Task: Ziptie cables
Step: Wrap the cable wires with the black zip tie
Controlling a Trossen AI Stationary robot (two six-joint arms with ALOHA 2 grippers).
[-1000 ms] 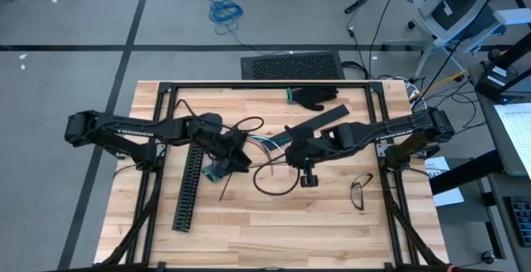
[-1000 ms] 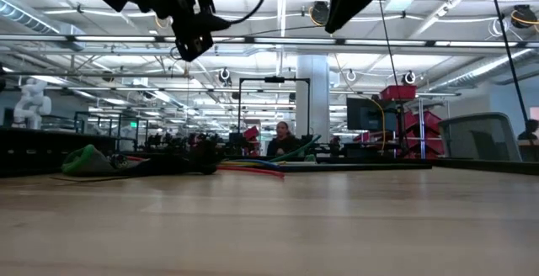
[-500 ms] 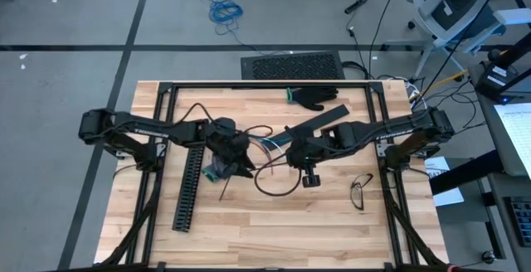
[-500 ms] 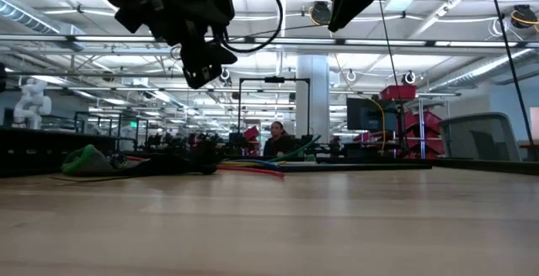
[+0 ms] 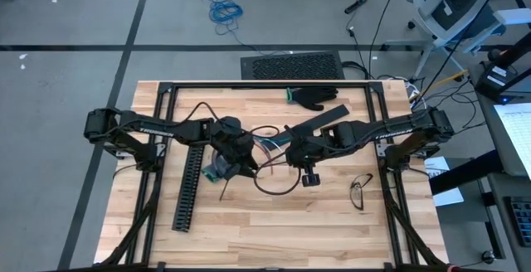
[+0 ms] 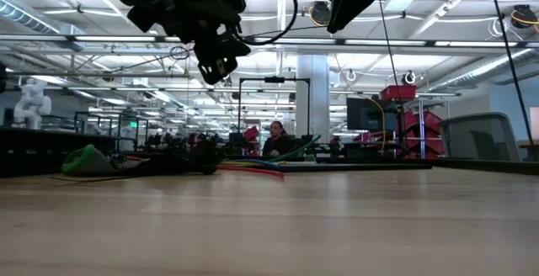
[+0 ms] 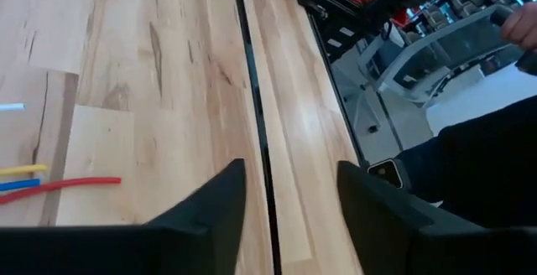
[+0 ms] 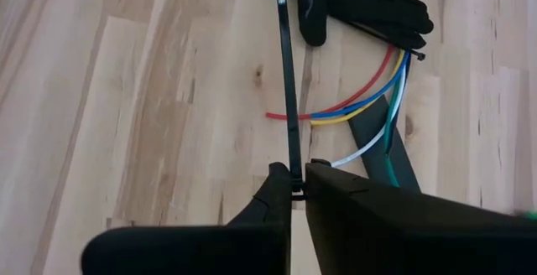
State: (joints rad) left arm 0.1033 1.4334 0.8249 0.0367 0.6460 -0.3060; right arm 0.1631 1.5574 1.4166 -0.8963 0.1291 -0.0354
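Observation:
The cables (image 8: pixel 365 99), thin red, yellow, blue, white and green wires, lie loose on the wooden table (image 5: pixel 249 230) at mid-table (image 5: pixel 265 143). My right gripper (image 8: pixel 298 183) is shut on a long black ziptie (image 8: pixel 286 82). The strap runs across to my left gripper (image 7: pixel 289 199), which is open. In the left wrist view the ziptie (image 7: pixel 256 116) passes between the left fingers; whether they touch it I cannot tell. In the high view my left gripper (image 5: pixel 247 166) and my right gripper (image 5: pixel 286 154) face each other above the cables. My right gripper pinches one end of the ziptie (image 8: pixel 293 174) between its two fingertips. The fingers slant down from the table's right side and lie along the strap. The ziptie stands out straight from the fingertips, clear of the table, above the cable ends.
A long black slotted channel (image 5: pixel 189 185) lies left of the cables. A black cord loop (image 5: pixel 278 185) hangs in the air by the grippers; glasses (image 5: pixel 361 191) lie to the right and a black glove (image 5: pixel 315 98) at the far edge. A black frame (image 5: pixel 265 84) borders the table.
My left gripper has moved toward the table's right, nearer my right gripper, and has sunk a little. The right gripper has kept still with the ziptie.

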